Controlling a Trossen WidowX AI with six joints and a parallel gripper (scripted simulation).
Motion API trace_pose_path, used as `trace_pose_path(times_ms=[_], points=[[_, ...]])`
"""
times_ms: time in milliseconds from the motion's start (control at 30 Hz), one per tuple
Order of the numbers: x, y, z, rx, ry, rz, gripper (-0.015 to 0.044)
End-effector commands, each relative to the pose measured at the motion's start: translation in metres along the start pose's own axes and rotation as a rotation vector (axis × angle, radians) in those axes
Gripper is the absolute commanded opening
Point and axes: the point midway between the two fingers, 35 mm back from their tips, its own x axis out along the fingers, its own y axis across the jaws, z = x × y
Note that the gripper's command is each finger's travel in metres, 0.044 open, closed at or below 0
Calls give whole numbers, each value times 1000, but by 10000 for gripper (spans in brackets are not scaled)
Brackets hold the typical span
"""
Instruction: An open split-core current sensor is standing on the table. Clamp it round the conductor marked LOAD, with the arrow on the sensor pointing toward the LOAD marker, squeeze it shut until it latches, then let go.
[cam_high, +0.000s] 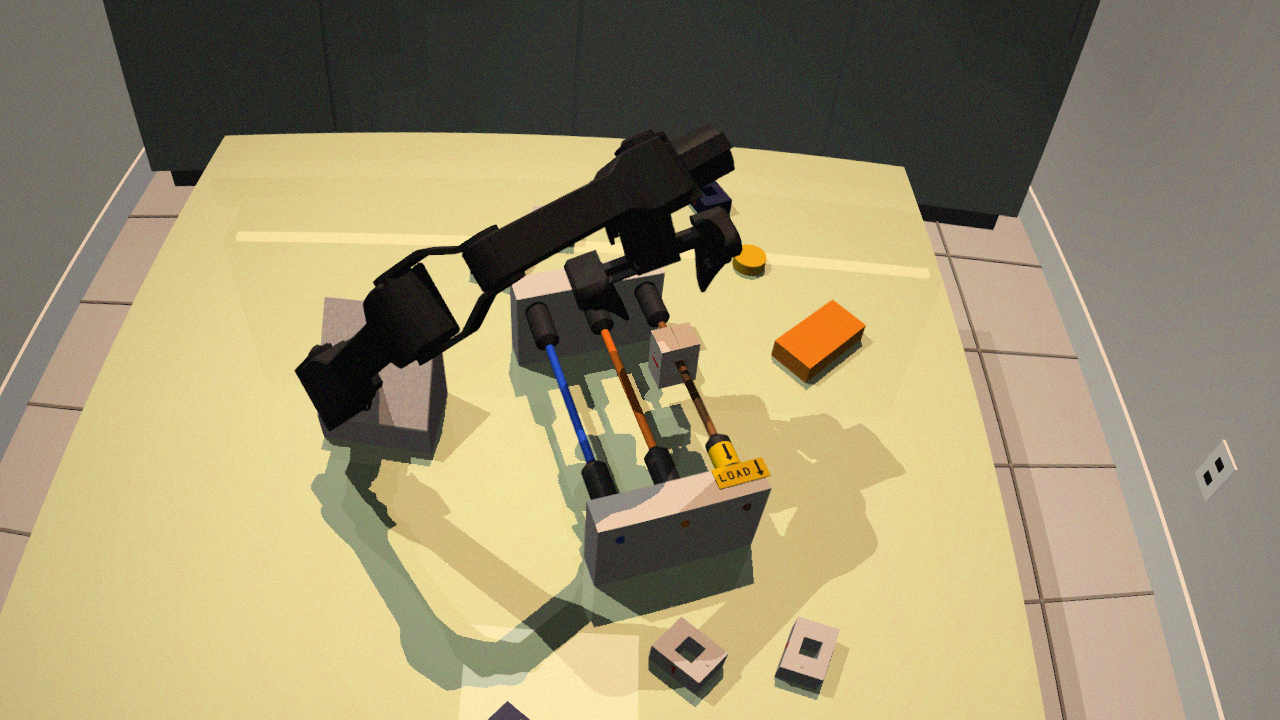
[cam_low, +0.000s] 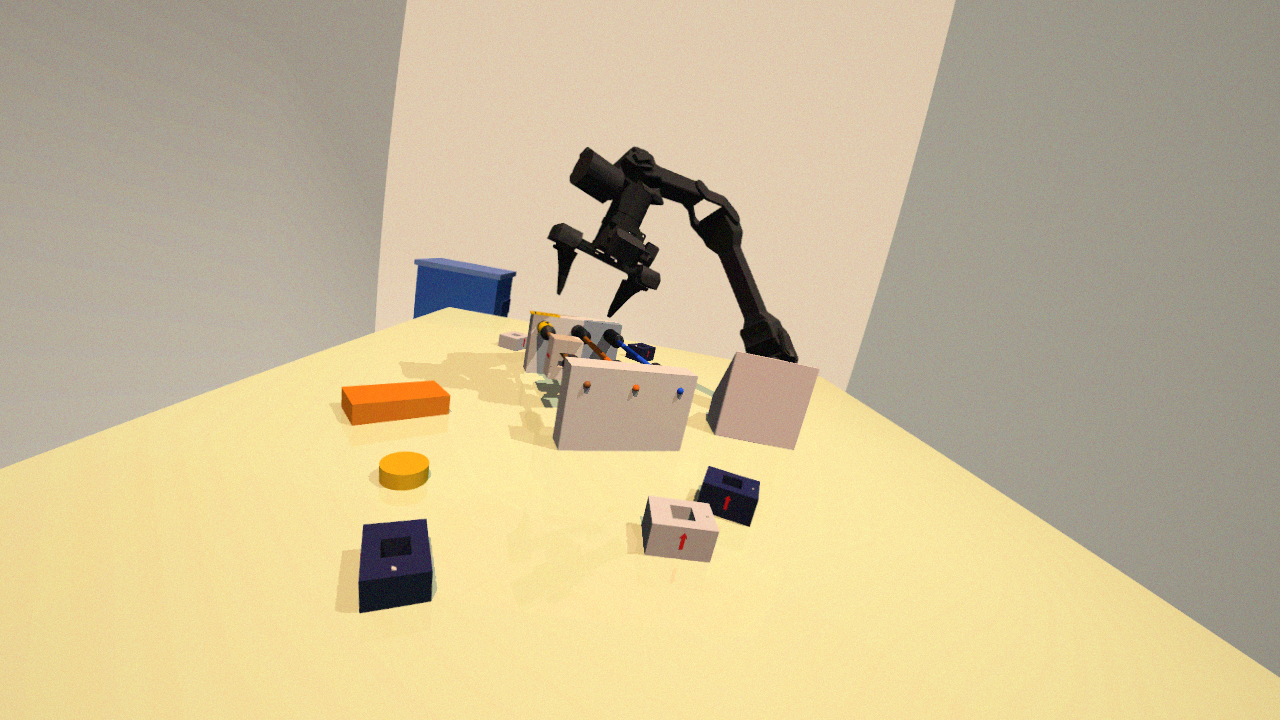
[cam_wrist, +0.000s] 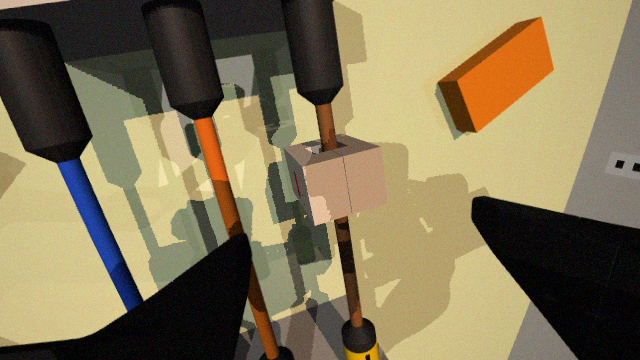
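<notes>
The pale sensor (cam_high: 666, 360) (cam_low: 564, 343) (cam_wrist: 330, 187) sits round the brown LOAD conductor (cam_high: 702, 407) (cam_wrist: 354, 300), near its far sleeve. Its two halves meet at a thin seam, with no gap seen in the wrist view. A red mark shows on its left side, too edge-on to tell which way the arrow points. The yellow LOAD marker (cam_high: 735, 473) is at the conductor's near end in the top view. My gripper (cam_high: 664, 301) (cam_low: 585, 304) (cam_wrist: 361, 225) is open and empty, above the sensor and clear of it, one finger to each side.
The orange conductor (cam_high: 621, 371) (cam_wrist: 217, 172) and blue conductor (cam_high: 568, 394) (cam_wrist: 95, 215) run left of LOAD between two end blocks (cam_high: 675, 546) (cam_low: 626, 420). An orange bar (cam_high: 819, 333) (cam_low: 395, 402) (cam_wrist: 510, 75) and yellow disc (cam_high: 750, 257) (cam_low: 403, 469) lie to the right. Several other sensors (cam_high: 671, 646) (cam_low: 395, 586) stand around.
</notes>
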Motion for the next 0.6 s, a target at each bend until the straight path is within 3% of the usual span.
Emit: trace_pose_path(times_ms=[0, 267, 567], points=[[8, 10, -27, 122, -162, 40, 440], [-14, 38, -125, 544, -734, -81, 440], [-17, 41, -134, 575, -774, -106, 440]])
